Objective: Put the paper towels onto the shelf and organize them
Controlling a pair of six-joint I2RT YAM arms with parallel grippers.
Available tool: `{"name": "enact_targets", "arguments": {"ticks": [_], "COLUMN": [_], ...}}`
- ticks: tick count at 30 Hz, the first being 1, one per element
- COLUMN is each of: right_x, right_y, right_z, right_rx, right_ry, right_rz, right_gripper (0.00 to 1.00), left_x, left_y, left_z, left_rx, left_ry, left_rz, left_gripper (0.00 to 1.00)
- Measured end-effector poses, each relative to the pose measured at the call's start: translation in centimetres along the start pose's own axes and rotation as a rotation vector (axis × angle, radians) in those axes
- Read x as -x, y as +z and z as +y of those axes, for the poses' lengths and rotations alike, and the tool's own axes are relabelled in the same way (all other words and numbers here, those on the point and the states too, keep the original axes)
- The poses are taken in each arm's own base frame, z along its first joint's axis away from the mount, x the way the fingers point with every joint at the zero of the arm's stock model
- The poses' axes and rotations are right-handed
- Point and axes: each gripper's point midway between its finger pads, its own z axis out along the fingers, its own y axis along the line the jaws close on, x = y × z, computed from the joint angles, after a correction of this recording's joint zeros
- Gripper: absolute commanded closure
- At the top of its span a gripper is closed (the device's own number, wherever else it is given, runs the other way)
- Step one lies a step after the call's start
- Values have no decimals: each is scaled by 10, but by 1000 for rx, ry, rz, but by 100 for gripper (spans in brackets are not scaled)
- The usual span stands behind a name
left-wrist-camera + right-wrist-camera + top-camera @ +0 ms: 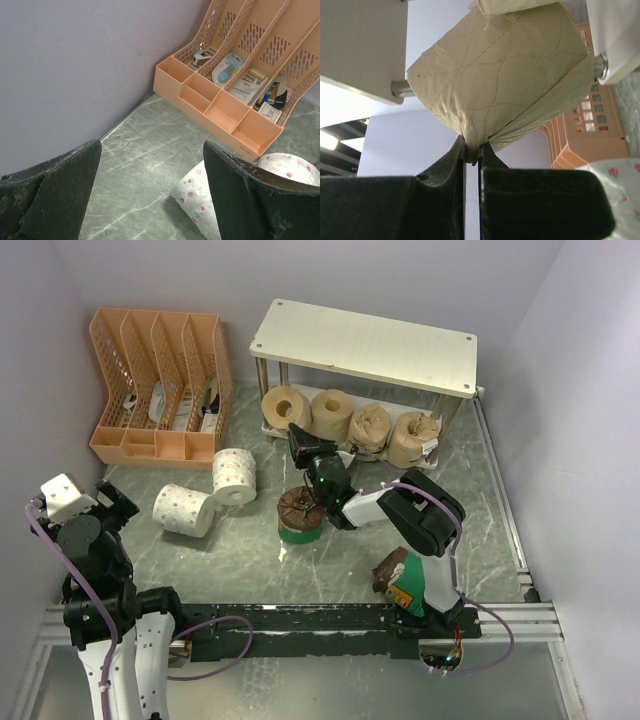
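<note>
The cream shelf (365, 340) stands at the back, and its board shows in the right wrist view (360, 45). Several beige rolls lie in a row on its lower tier. My right gripper (303, 443) is at the row's left end. In its wrist view it (472, 155) is shut on a fold of wrapper at the edge of a beige roll (500, 70). Two white speckled rolls (185, 510) (235, 476) lie on the table. One green-banded roll (300, 516) stands under my right arm, another (392, 575) lies by its base. My left gripper (115, 502) (150, 200) is open and empty, above the table beside a white roll (200, 200).
An orange slotted file organizer (160, 380) (225, 105) with small office items stands at the back left. Grey walls close in the left, back and right. A metal rail (300, 618) runs along the near edge, and a cable loops beside each arm base.
</note>
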Motion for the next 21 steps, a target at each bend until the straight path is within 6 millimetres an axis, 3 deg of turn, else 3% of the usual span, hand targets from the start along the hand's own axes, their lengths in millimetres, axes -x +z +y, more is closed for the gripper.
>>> {"name": "enact_targets", "arguments": {"ticks": [6,8,12,18,20,21], "right_x": [20,24,31,31,29,27], "right_y": [20,30,48,57,57,56], "right_z": [3,3,-1,9,10,11], "right_rx": [5,11,14,37,38,39], "right_ry": [-7,-6,-1,-14,-36,-44], "right_rz": [-33,-39,-37,-22,-11,-3], "right_gripper": [99,84,64,49,20,14], "left_x": [0,0,0,0,0,0], "left_y": [0,0,0,0,0,0], "left_z": [0,0,0,0,0,0], "left_rx": [0,0,0,0,0,0], "left_ry": [0,0,1,0,0,0], "left_rz": [0,0,0,0,0,0], "left_gripper": [6,5,5,6,6,6]}}
